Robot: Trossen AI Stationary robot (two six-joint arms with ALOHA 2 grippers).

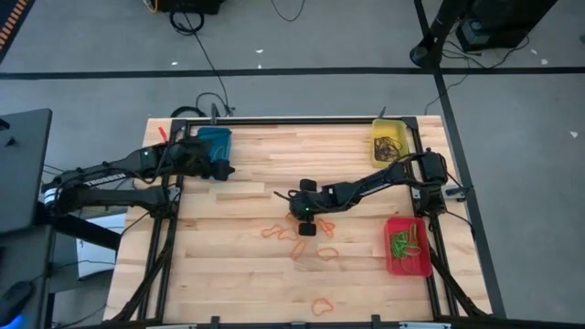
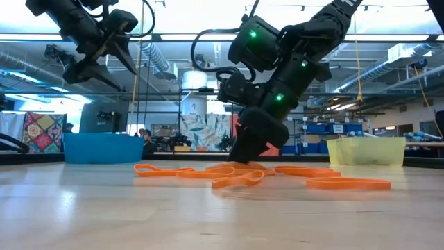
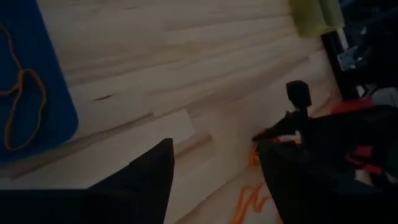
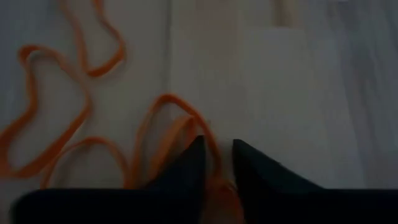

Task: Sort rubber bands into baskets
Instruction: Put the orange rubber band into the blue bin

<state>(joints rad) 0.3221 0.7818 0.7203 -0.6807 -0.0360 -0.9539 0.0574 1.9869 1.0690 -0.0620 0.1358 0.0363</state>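
- My right tool (image 1: 304,219) is down on the surface (image 1: 238,274) mid-table, fingers (image 4: 186,165) nearly closed around an orange rubber band (image 4: 180,127); can't tell if it's gripped.
- More orange bands (image 1: 315,249) lie loose just beside it.
- My left tool (image 1: 219,170) hangs open beside the blue basket (image 1: 216,140).
- Yellow basket (image 1: 388,137) holds dark bands, red basket (image 1: 407,245) green ones.

The high camera looks straight down on the pale wooden plank surface (image 1: 238,265). The low one sits level at its edge, facing the room. Both share the orange elastic rubber bands (image 2: 236,173), which the right wrist camera sees closest.
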